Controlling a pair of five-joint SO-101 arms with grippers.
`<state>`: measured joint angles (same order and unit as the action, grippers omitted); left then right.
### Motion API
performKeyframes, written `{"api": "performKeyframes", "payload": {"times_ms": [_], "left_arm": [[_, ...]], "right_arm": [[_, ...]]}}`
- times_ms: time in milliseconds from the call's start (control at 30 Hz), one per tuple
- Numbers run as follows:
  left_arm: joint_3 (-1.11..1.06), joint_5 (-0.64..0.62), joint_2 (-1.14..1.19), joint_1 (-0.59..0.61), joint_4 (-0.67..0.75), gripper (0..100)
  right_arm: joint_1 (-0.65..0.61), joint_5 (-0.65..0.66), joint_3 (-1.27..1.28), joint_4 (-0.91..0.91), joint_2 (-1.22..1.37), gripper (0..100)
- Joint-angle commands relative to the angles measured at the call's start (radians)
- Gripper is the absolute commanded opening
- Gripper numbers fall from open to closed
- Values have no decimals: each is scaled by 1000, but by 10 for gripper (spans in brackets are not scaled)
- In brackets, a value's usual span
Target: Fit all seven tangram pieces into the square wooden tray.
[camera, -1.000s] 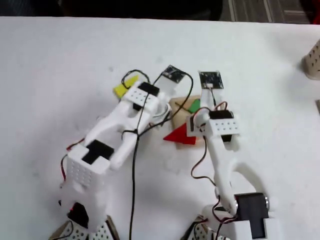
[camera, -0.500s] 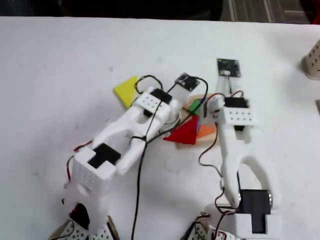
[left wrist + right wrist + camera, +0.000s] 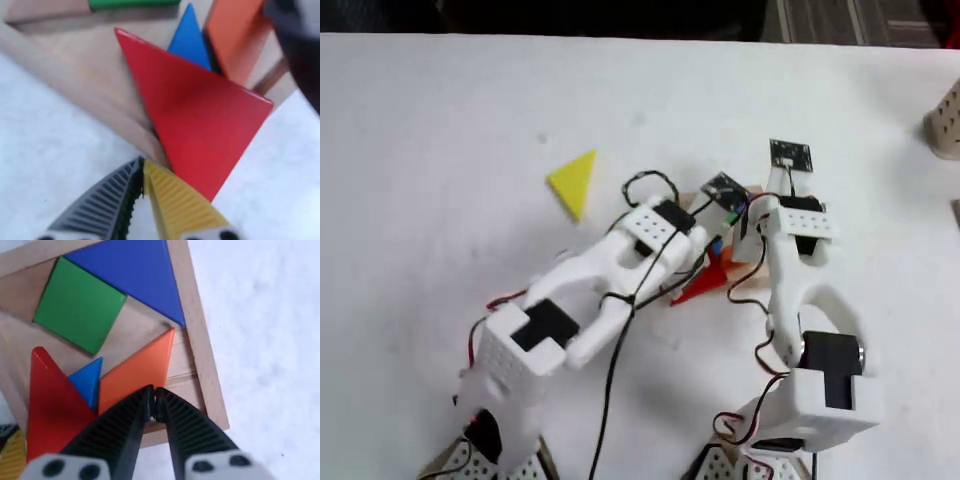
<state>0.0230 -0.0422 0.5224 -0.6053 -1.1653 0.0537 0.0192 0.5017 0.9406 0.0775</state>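
White table [image 3: 430,110] spreads under the left arm [image 3: 575,300] and the right arm [image 3: 790,270], whose heads meet over the square wooden tray [image 3: 199,347]. Inside the tray, a large blue triangle [image 3: 132,275] lies flat along one rim, with the green square [image 3: 80,305] just beside it, corner near corner. A red triangle [image 3: 200,110] sits tilted across the tray's rim, one point inside over the floor of the tray and the broad end out over the table. A yellow triangle [image 3: 574,181] lies flat on the table well apart from the tray, on the left arm's side. Within the tray, the orange piece [image 3: 135,372] slants against the rim, and a small blue triangle [image 3: 87,380] is wedged between it and the red triangle, touching both. The left claw [image 3: 141,167], one finger grey and one yellow, has its tips pressed together with nothing between them, just beside the tray's rim at the red triangle's edge. The right claw [image 3: 152,392] has its black fingers closed tip to tip on nothing, at the orange piece's edge by the tray's rim. A tan perforated block [image 3: 946,120] stands well apart from the tray at the table's side.
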Motion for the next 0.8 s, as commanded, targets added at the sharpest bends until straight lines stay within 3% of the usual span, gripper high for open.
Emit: {"api": "performKeyframes", "payload": {"times_ms": [0, 233, 533, 767], "left_arm": [[12, -5, -18, -47, -12, 28], [6, 2, -90, 54, -12, 28], [15, 2, -191, 338, -5, 30], [8, 2, -183, 367, 54, 31]], "right_arm": [[4, 12, -46, -24, -12, 17], [51, 21, -57, -99, 74, 17], [71, 21, -115, -124, 133, 17], [87, 12, -169, -64, 94, 17]]}}
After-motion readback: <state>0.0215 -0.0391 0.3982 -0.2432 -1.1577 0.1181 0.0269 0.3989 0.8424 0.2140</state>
